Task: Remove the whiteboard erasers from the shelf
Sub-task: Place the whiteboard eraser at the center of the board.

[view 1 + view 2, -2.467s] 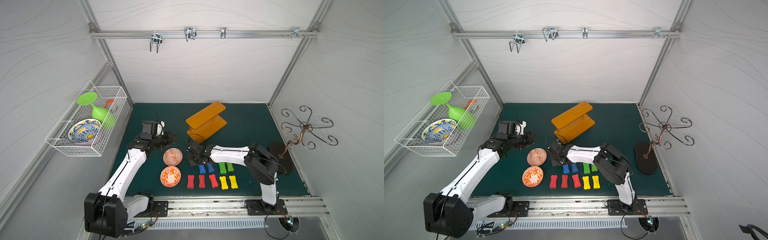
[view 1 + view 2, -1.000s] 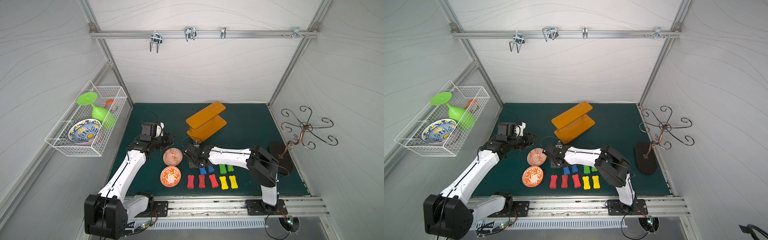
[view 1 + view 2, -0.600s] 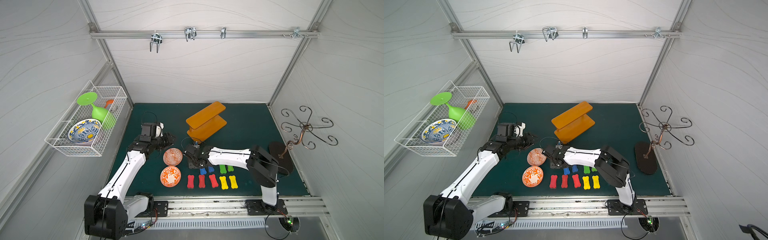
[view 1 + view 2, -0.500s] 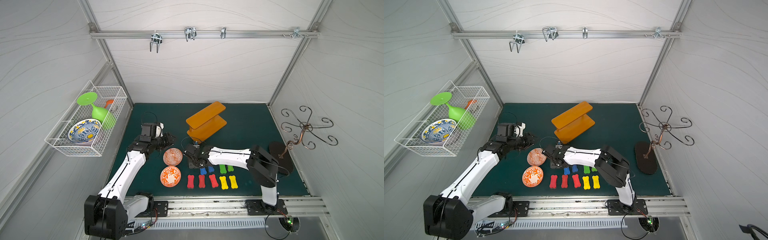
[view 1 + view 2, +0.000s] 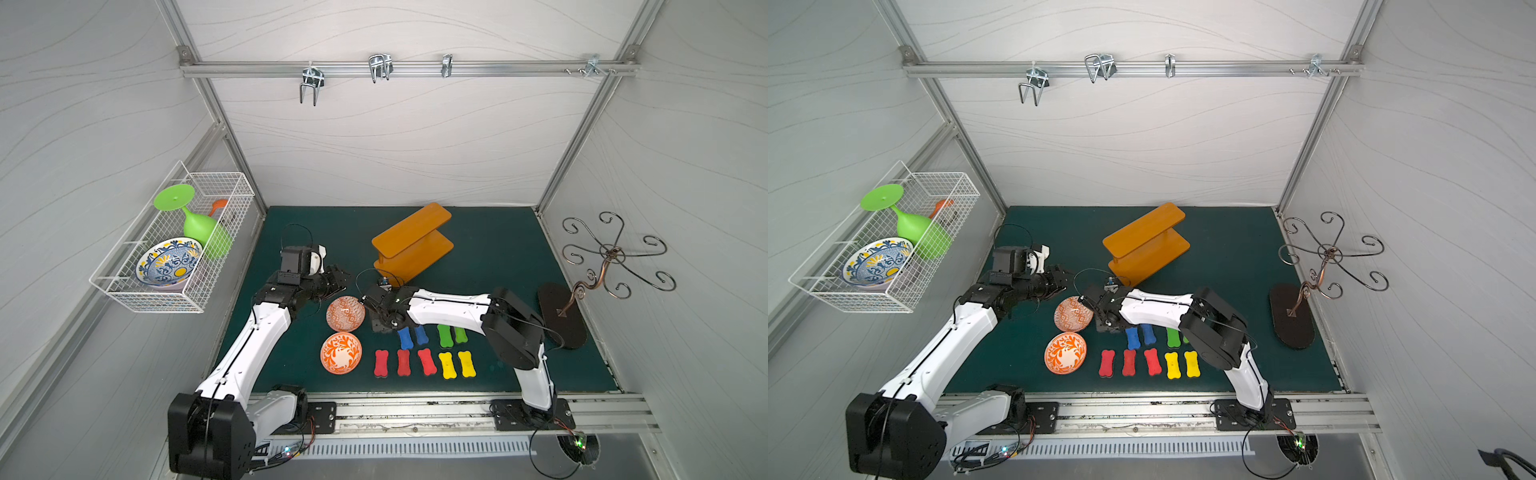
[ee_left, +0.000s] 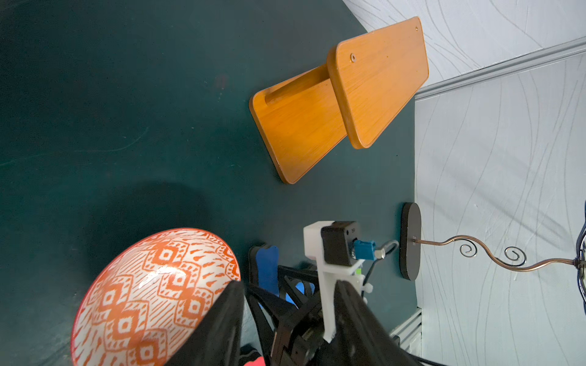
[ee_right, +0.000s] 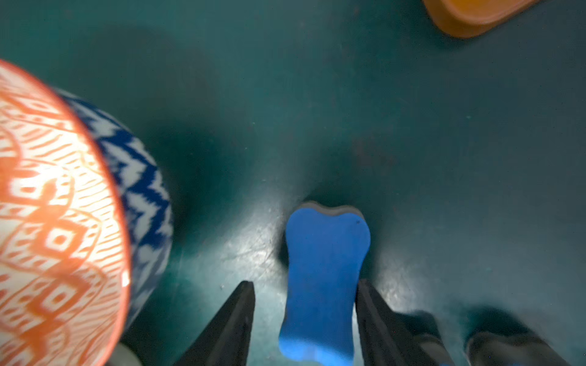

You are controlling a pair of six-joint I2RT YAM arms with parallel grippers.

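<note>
Erasers first: one blue eraser [image 7: 323, 279] lies flat on the bench [image 7: 444, 142], between the right fingers [image 7: 236, 323], which stand open, one seemingly touching its side. We reckon a crooked lift could drag or tip it, or swing into the orange bowl [image 7: 47, 221] just beside. The left fingers [image 6: 222, 326] are open and empty. Both top views hide that blue one under the right arm [image 5: 444, 307], but show the other erasers [image 5: 427, 361] in rows and the shelf [image 5: 411, 232] bare.

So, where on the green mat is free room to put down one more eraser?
Bare mat lies between the shelf and the stand's black base, and along the back wall behind the shelf. It is crowded from the two bowls across the eraser rows.
</note>
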